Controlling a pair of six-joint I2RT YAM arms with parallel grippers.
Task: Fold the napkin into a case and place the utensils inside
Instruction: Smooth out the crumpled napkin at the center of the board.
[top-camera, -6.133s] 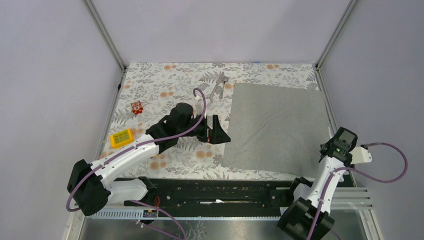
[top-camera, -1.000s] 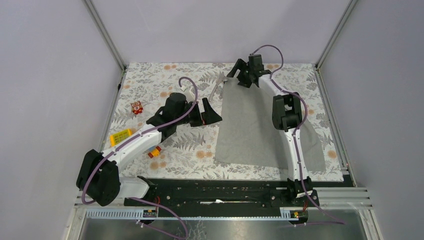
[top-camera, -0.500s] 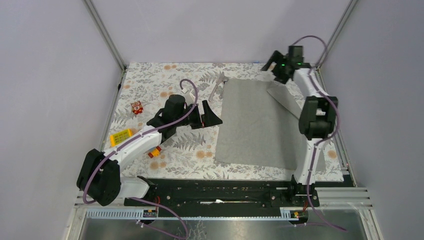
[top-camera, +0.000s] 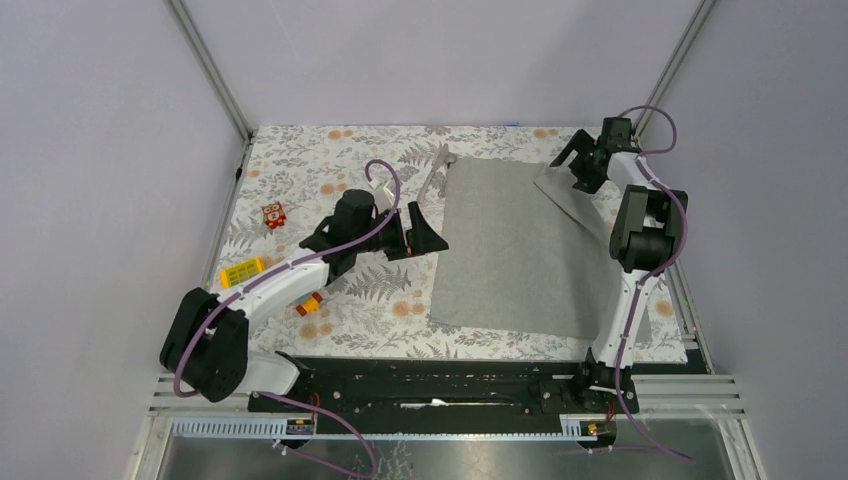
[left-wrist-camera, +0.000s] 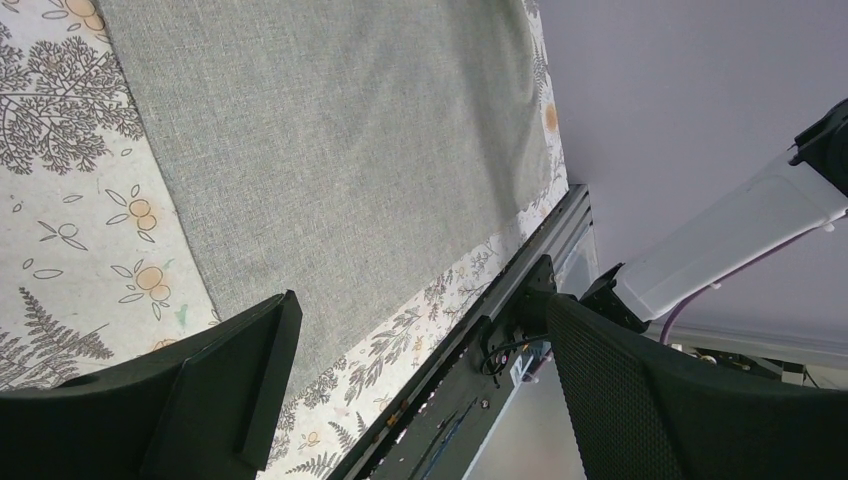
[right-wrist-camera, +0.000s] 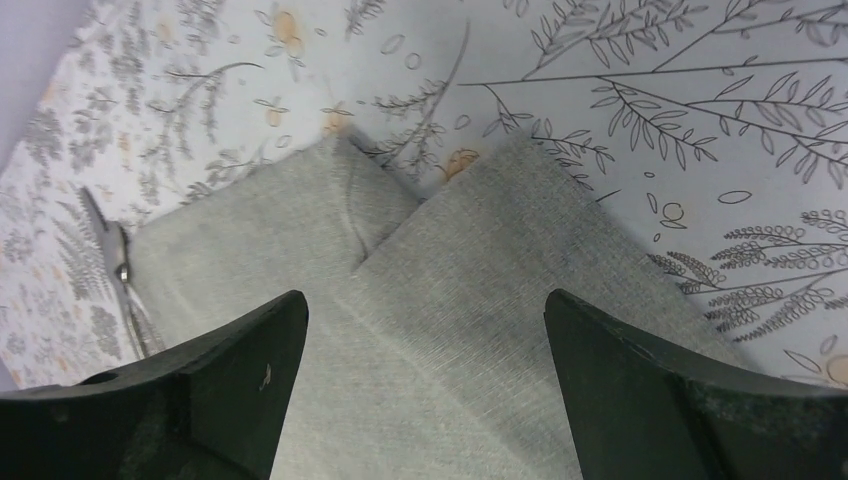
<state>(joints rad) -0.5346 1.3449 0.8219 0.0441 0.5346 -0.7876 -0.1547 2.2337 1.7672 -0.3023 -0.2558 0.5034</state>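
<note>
Fold step, early: case not formed, nothing loaded. Napkin (top-camera: 500, 250) lies on the floral tablecloth (top-camera: 330, 160) right of centre of the surface, with a skewed flap (top-camera: 575, 205) along its right side. In the right wrist view one layer overlaps the other at the far right corner. Right end effector (right-wrist-camera: 425, 320) hovers just above that corner, jaws wide apart, holding nothing. Left end effector (top-camera: 422, 232) hovers just beside the napkin's left edge, jaws also apart and empty, well above the cloth and not touching it. Utensils (top-camera: 437, 170) are on the tablecloth at the napkin's far-left corner, touching or nearly so, outside the cloth. Toy blocks (top-camera: 243, 272) are well off to the left, irrelevant. To do this well: come down low at the flap corner, pinch only the top layer, not both, then carry it across so the crease runs parallel to the long edge. The flap looks crooked, so squaring it first likely pays off. The left end effector could pin the left edge so the whole cloth doesn't slide. Risks: grabbing tablecloth along with napkin, and sweeping the cloth into the utensils.
</note>
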